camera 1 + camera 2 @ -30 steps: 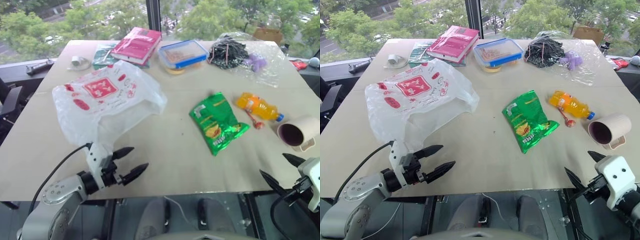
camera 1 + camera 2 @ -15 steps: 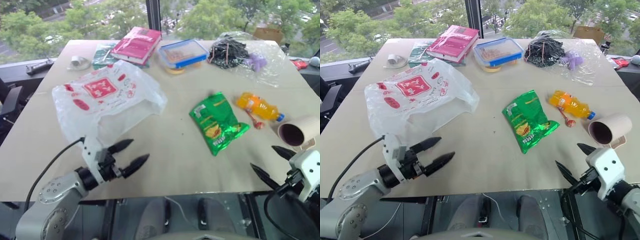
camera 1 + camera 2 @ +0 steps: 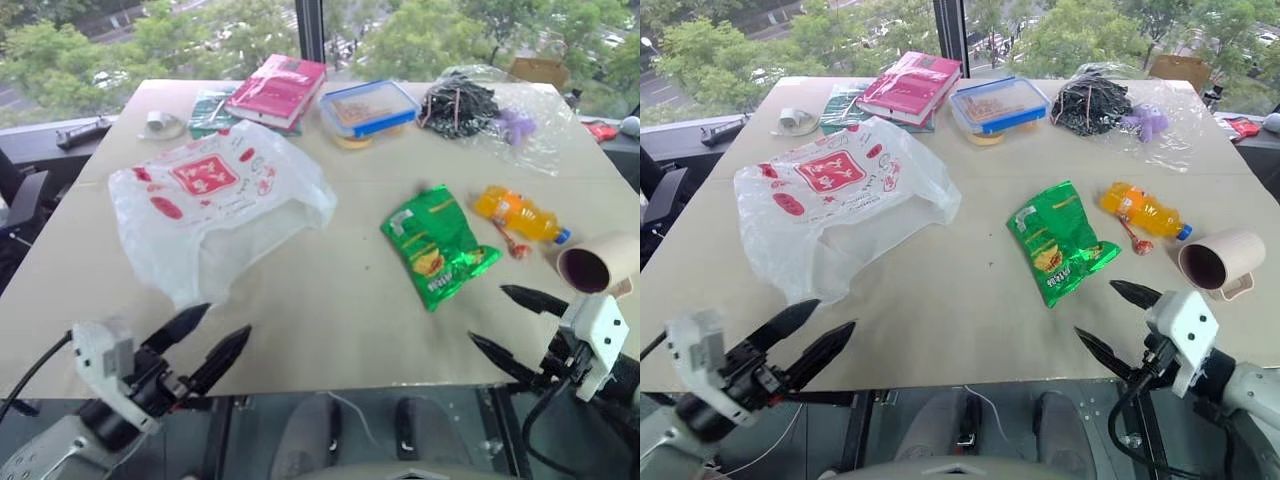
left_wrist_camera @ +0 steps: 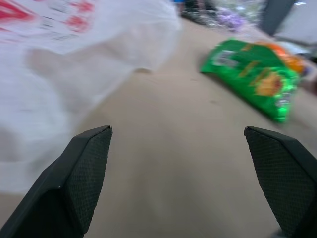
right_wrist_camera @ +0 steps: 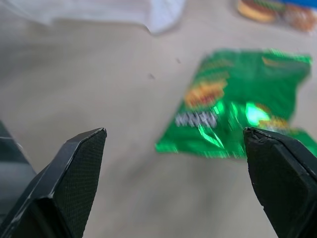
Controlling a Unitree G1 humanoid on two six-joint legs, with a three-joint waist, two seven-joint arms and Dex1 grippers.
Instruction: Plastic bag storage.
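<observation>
Nearby, plastic bag [image 3: 215, 205] overlooks bare table [image 3: 320, 330] edge.

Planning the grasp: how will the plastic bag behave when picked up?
The plastic bag lies crumpled and thin, so it is probably floppy and will sag from any pinch. It looks empty, so likely very light. Its glossy film may slip between fingers.

I get bright, even daylight from the window [image 3: 300, 25] behind the table [image 3: 330, 300]; shadows lie soft and faint. Head views look sharp, with the table edges bowing slightly. Both wrist views smear: the bag [image 4: 59, 54] and the packet [image 5: 237, 104] are blurred.
</observation>
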